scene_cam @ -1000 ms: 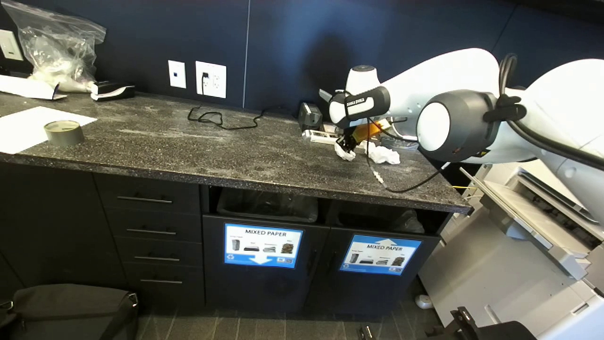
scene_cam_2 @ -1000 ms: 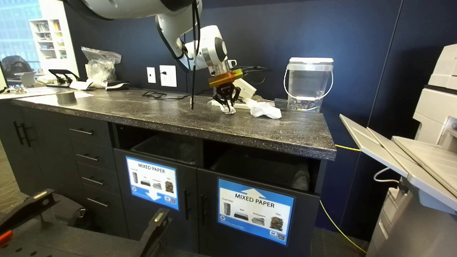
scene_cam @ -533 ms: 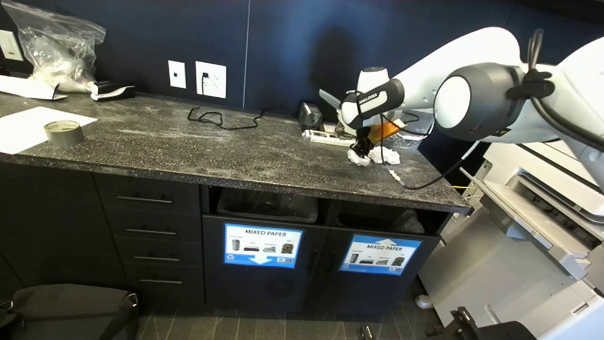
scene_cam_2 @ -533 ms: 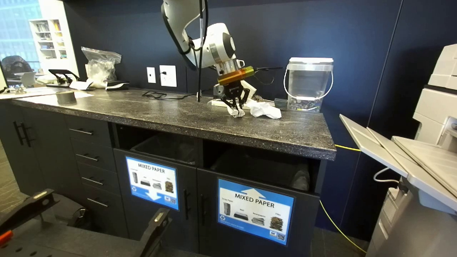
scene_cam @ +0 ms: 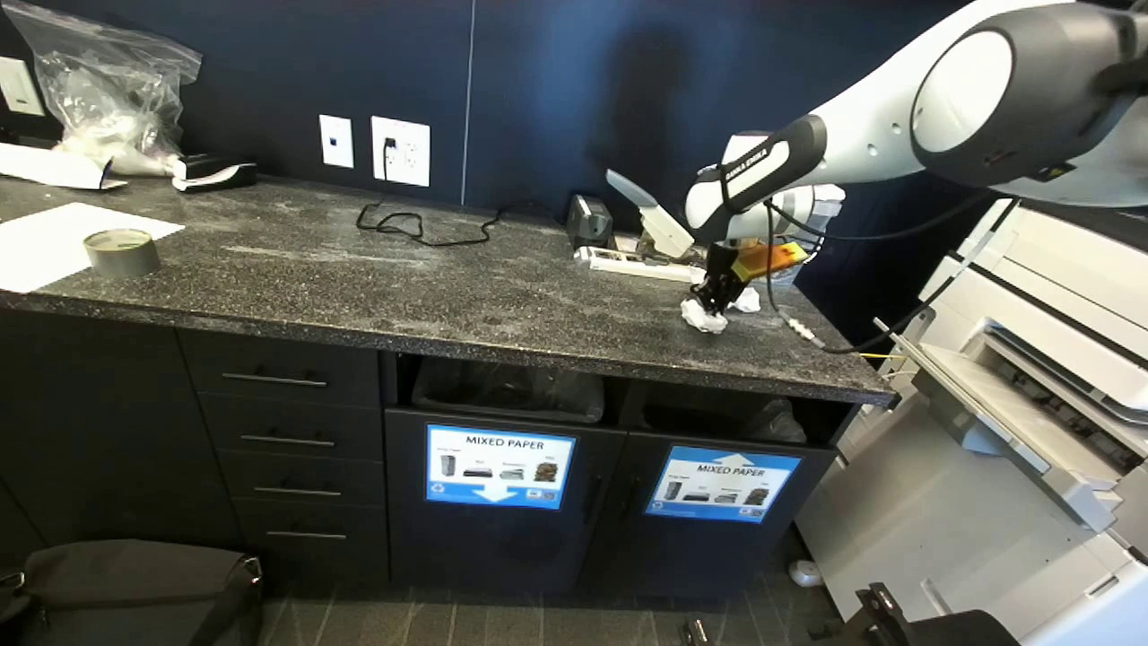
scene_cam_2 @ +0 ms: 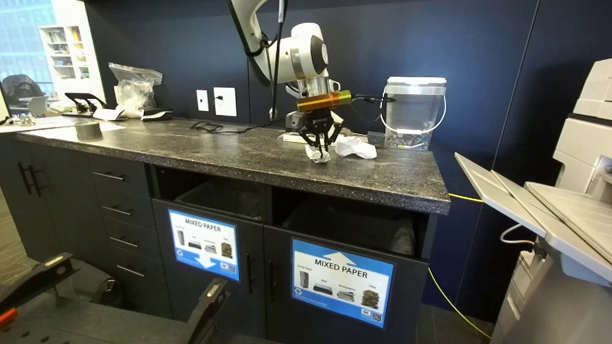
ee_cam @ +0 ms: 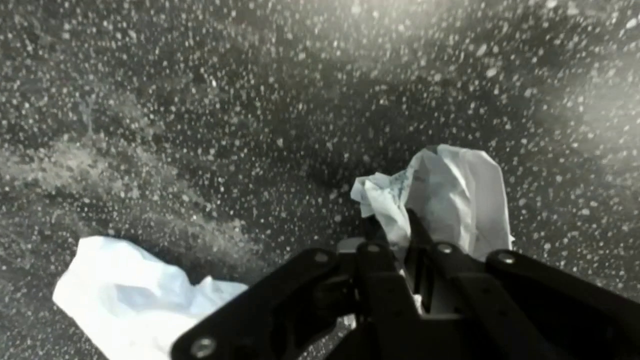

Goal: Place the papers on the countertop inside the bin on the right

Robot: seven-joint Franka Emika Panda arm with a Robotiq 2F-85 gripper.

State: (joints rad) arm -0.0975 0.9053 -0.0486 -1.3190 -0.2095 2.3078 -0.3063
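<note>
Pinching a fold of one crumpled paper wad [ee_cam: 467, 200] in my claw [ee_cam: 396, 230], jaws almost together. Wad is low over the countertop [scene_cam_2: 201, 143]; touching it or not, I cannot tell. Second wad [scene_cam_2: 356, 147] lies near, separate, on the countertop. Lidded tub [scene_cam_2: 412, 112] stands farther back. Countertop's thick edge lies between my claw and the right-hand bin [scene_cam_2: 409, 289] below.

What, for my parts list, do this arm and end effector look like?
The arm is white with rounded grey housings, FRANKA EMIKA lettering and black cables; below an orange and yellow block, the end effector is black with jointed fingers.
</note>
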